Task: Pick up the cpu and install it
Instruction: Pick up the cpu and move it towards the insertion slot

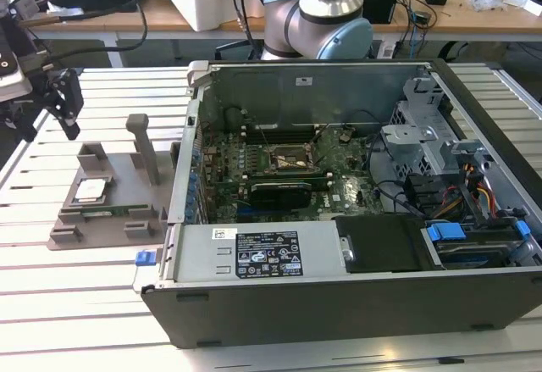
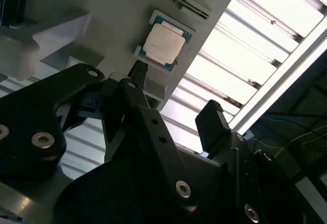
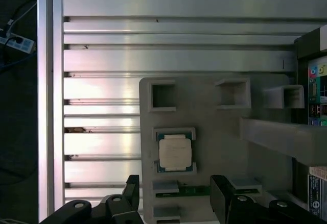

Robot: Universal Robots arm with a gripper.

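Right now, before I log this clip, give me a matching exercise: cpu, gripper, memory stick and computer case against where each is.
1 cpu
2 gripper
3 memory stick
4 computer case

A open, empty, near the grey tray
B side open, on the table
C in the tray's square pocket
D in a slot beside the cpu

Pairs: 1-C, 2-A, 3-D, 4-B

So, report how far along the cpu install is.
Nothing done yet: the silver-topped square cpu sits in its grey plastic holder. The gripper hangs near it, fingers open and empty. Pickup and seating in the case's motherboard socket remain.
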